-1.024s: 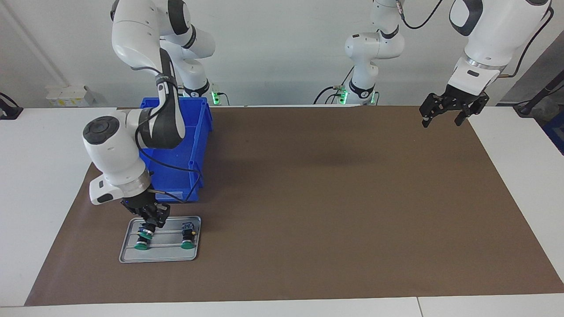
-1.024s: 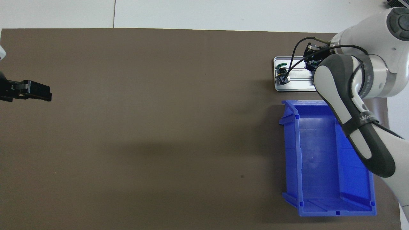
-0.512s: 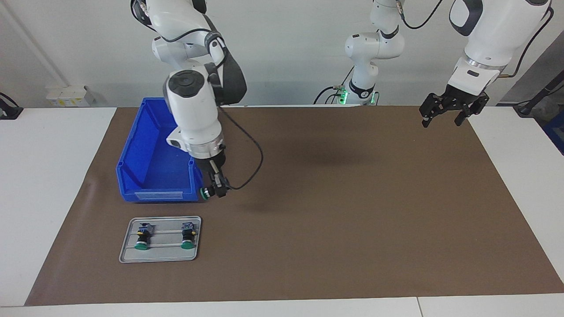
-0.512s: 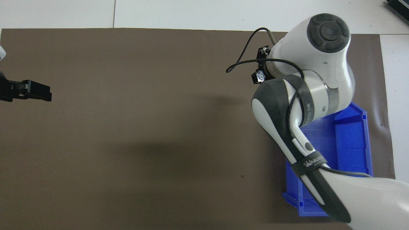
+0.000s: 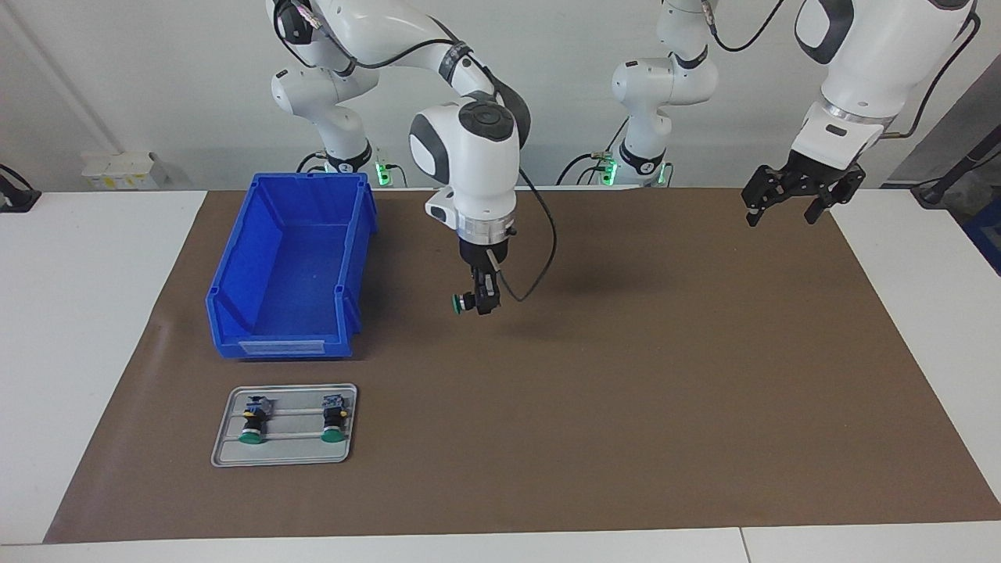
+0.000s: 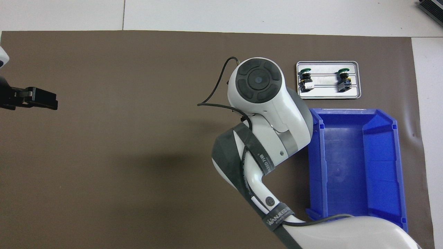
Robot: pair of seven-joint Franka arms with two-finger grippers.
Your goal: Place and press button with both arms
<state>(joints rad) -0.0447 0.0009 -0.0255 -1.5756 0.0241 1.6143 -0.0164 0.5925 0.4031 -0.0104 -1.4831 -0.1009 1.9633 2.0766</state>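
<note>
One button (image 5: 463,303) held sideways in closed right gripper (image 5: 478,301) over mat; slip risked at placement; left gripper (image 5: 784,205) parked open.

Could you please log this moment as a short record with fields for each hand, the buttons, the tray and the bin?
right hand: shut on the held button, above the brown mat beside the blue bin
left hand: open, waiting above the mat's corner at the left arm's end
tray: holds the two other buttons
blue bin: nothing seen inside; nearer to the robots than the tray
</note>
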